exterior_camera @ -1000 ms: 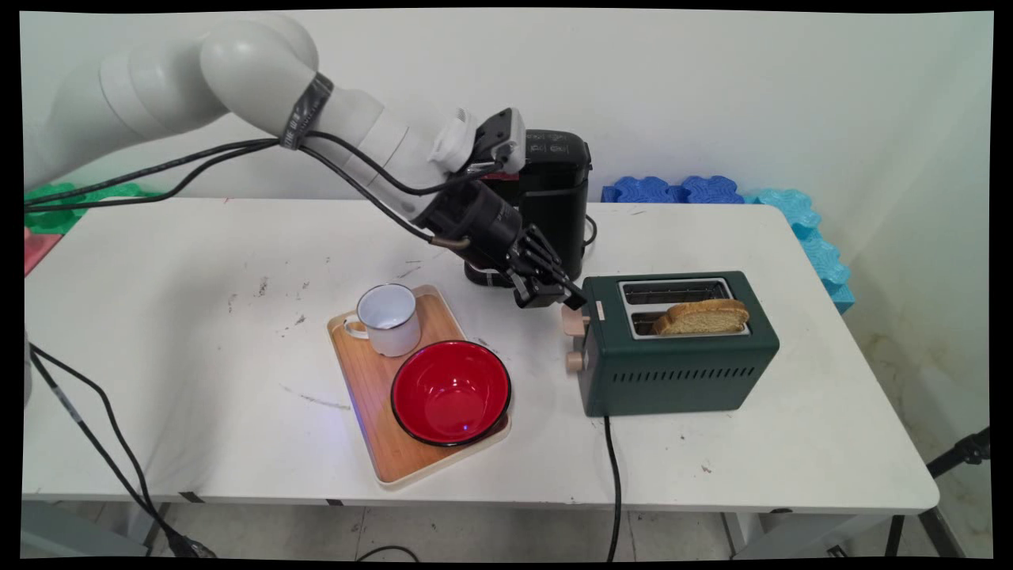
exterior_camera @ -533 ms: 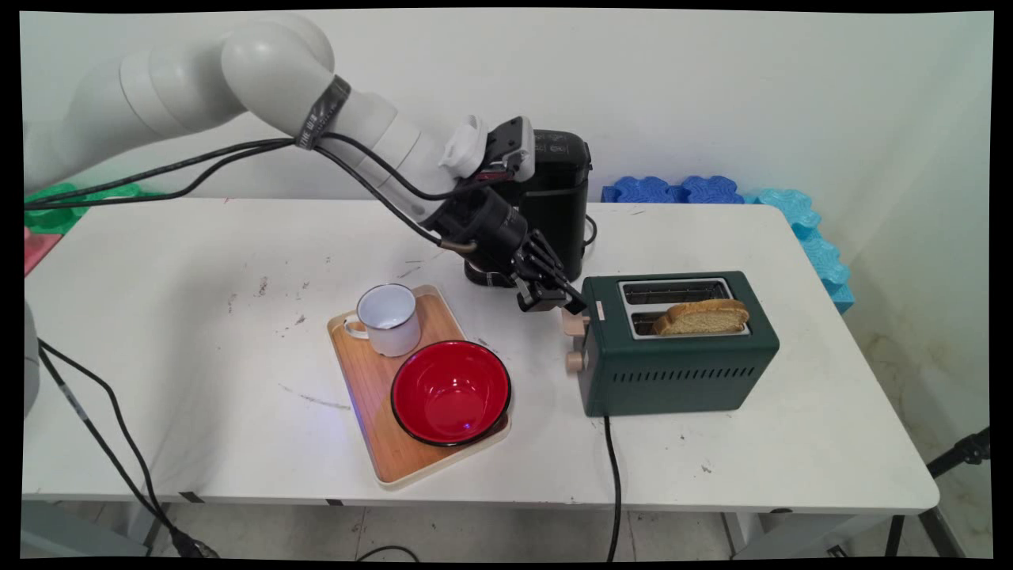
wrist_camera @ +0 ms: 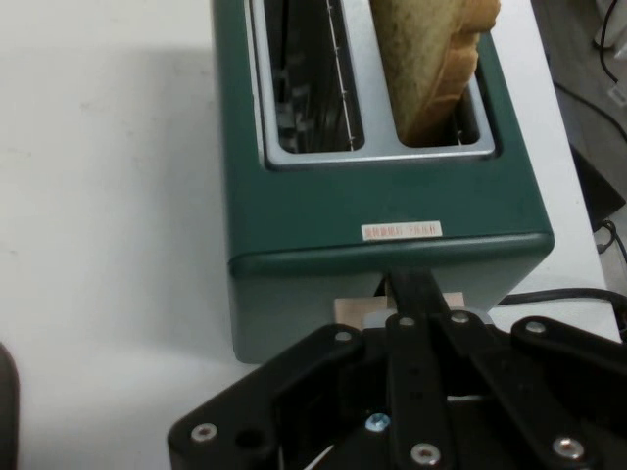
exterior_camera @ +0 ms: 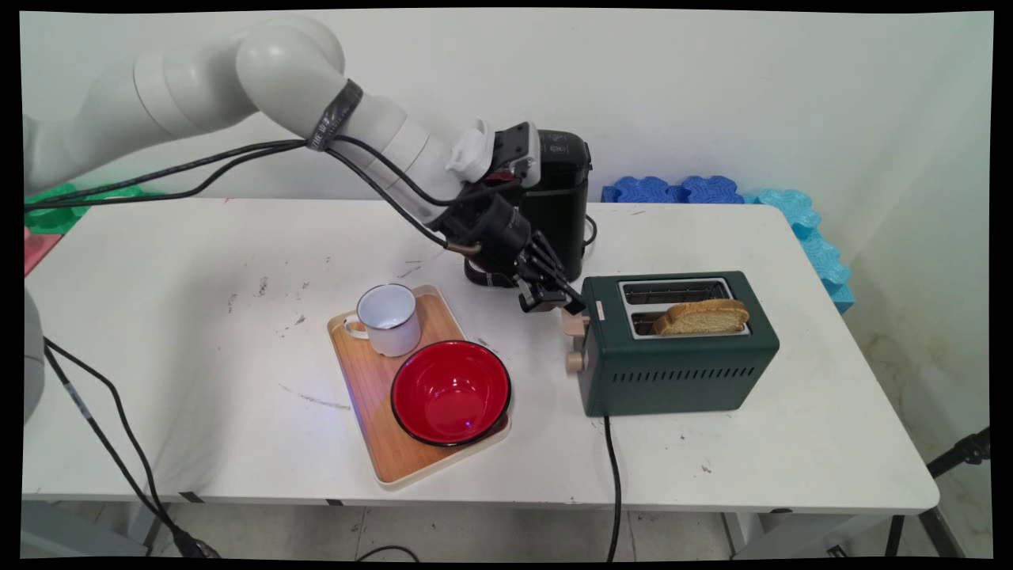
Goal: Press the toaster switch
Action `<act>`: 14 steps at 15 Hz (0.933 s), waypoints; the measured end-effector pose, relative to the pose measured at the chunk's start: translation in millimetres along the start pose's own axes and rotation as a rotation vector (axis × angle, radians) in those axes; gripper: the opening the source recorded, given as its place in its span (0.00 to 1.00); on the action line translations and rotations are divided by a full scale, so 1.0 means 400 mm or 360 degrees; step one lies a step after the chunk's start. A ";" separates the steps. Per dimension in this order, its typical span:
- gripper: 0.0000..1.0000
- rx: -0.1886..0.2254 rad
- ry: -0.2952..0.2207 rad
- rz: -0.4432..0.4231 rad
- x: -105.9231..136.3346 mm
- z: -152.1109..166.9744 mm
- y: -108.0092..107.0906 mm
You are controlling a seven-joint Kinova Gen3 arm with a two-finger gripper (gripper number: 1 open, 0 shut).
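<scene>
My tool (exterior_camera: 571, 303), its fingers together and gripping nothing, sits at the beige lever (exterior_camera: 575, 321) on the end of the green toaster (exterior_camera: 681, 372) holding the bread slice (exterior_camera: 703, 317); I judge a straight, centred press down avoids slipping off.

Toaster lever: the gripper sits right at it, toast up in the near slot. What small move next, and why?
Probably a short push straight down. The gripper is shut, its tip on the lever at the toaster end, and the toast stands raised.
</scene>
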 end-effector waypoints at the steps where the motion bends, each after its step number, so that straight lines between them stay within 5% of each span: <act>1: 0.00 0.0001 -0.0005 0.0000 -0.001 0.002 -0.001; 14: 0.00 0.0009 -0.0017 -0.0008 -0.020 0.035 0.004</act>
